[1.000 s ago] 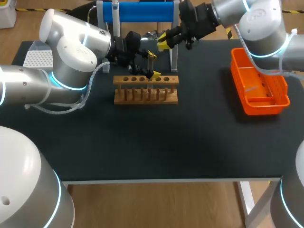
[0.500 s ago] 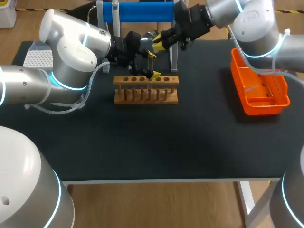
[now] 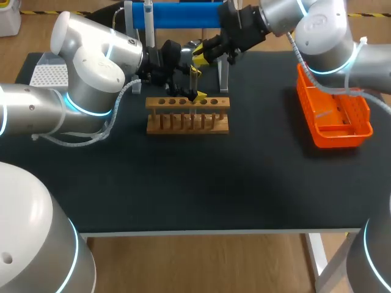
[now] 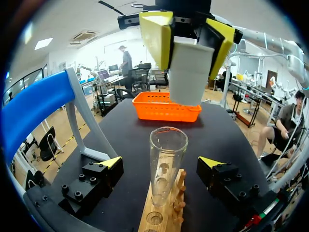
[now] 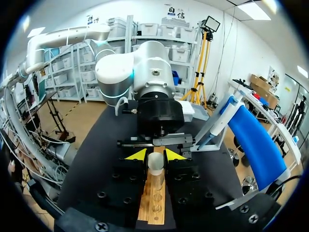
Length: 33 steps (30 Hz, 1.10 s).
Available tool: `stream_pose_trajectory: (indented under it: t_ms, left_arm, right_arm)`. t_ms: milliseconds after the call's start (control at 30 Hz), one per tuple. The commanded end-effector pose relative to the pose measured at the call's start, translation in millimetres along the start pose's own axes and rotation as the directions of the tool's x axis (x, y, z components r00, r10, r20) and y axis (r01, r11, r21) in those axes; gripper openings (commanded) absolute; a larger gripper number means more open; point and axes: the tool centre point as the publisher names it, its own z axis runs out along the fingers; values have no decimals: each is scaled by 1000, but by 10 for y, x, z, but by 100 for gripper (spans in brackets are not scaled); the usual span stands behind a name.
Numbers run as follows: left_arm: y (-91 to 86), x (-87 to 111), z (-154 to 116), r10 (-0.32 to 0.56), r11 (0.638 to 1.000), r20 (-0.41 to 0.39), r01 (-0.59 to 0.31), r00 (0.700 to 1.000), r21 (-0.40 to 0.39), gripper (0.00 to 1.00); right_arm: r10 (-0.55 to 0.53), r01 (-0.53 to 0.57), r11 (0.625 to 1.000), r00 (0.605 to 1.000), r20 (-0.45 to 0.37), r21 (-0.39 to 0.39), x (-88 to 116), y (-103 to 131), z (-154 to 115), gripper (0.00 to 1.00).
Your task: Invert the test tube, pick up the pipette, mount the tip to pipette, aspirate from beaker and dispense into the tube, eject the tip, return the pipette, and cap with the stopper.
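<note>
Stopper (image 5: 155, 165), white, clenched between right gripper (image 5: 155, 154) fingers.
Test tube (image 4: 168, 145) clear, upright between released left gripper (image 4: 160, 162) fingers; foot hidden.

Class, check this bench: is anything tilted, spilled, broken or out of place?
Nothing stands out. The test tube stands upright in the wooden rack, between the left gripper's open fingers without touching them. The right gripper holds the white stopper above it. No spill or breakage shows.

test tube (image 4: 168, 164): clear, upright in rack (image 4: 165, 216), open | stopper (image 4: 190, 72): white, above tube mouth
</note>
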Motion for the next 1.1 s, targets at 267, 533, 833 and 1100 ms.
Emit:
stream_pose_trajectory:
  t_ms: [267, 533, 833, 1100]
  left_arm:
    - [6, -13, 9, 1, 1000, -3, -1, 1000, 2, 100]
    - [6, -13, 9, 1, 1000, -3, -1, 1000, 2, 100]
    - [6, -13, 9, 1, 1000, -3, -1, 1000, 2, 100]
    - [6, -13, 9, 1, 1000, -3, -1, 1000, 2, 100]
  right_arm:
    - [8, -8, 1000, 1000, -6, 10, -60, -23, 73, 0]
    - [12, -12, 1000, 1000, -12, 12, -58, -45, 104, 0]
    - [17, -16, 1000, 1000, -15, 16, -54, -79, 124, 0]
    - [20, -19, 1000, 999, -25, 24, -13, -125, 176, 0]
